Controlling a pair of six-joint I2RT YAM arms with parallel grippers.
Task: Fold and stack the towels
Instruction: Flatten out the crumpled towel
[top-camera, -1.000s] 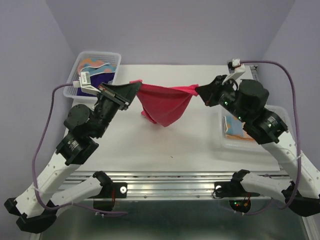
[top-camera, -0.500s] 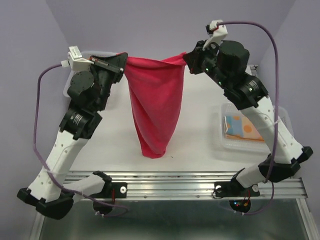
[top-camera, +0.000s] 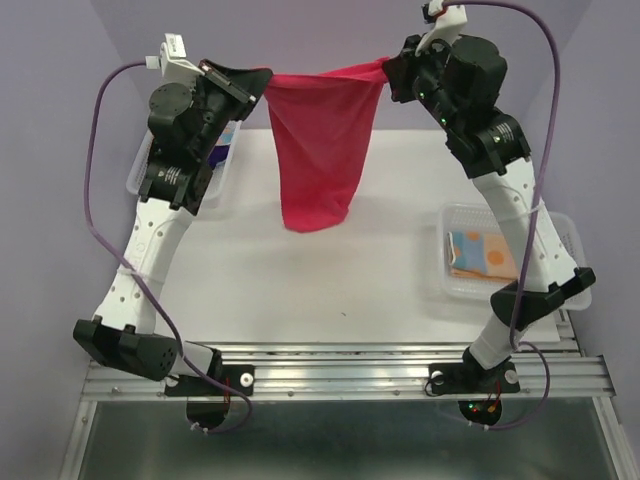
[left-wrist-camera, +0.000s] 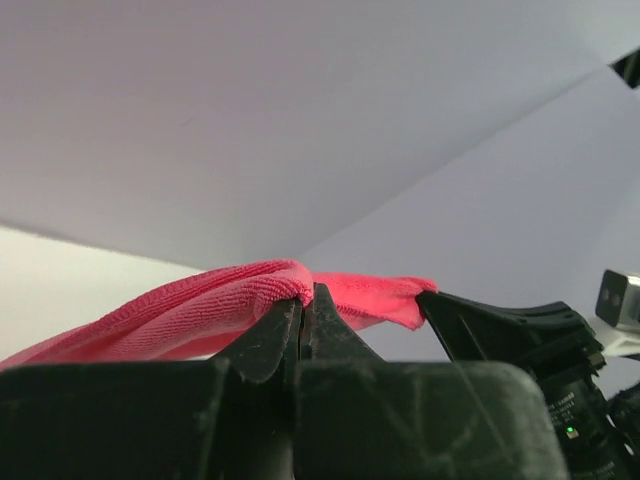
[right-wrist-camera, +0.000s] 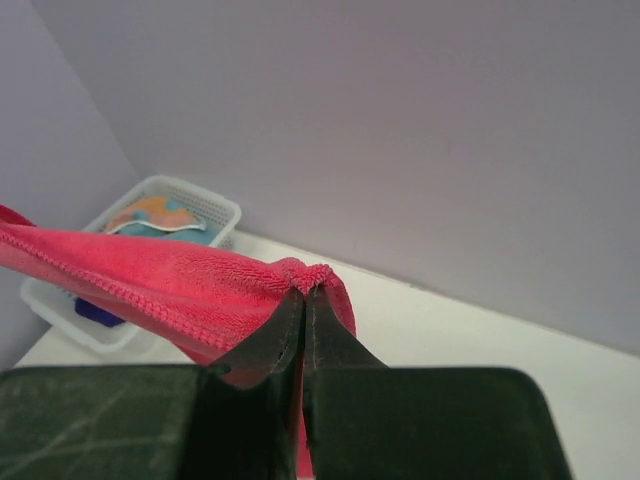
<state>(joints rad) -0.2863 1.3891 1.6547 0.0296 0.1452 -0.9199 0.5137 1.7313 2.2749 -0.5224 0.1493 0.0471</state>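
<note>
— While the pink-red towel (top-camera: 318, 140) hangs like that above the table (top-camera: 300, 290), what matters most for laying it down well?

— A taut top edge. The left claw (top-camera: 262, 80) is pressed together on one upper corner and the right claw (top-camera: 388, 70) pinches the other, both high over the table's far half. Between them the edge runs almost straight, but the cloth below narrows to a rounded tip instead of hanging square.

— So it isn't spread flat?

— I judge not. The lower corners seem tucked inward, so the sides should fall open before it comes down. Whether the tip clears the table, I cannot tell from above.

— How firm are the grips?

— Each wrist view shows only a small bunch of pile caught at the very fingertips. That is thin purchase, and a jerk could slip a corner free. Move both claws together, at one pace and one height.

— And the landing?

— Lower so the tip meets the table's middle first, then draw the held edge toward the table's near side, so the cloth lays itself flat without wrinkles.

— Anything to avoid?

— The white basket (top-camera: 560, 235) at the table's right edge, with a folded patterned towel (top-camera: 485, 252) inside, and the other basket (top-camera: 140, 175) at the table's far left corner.
</note>
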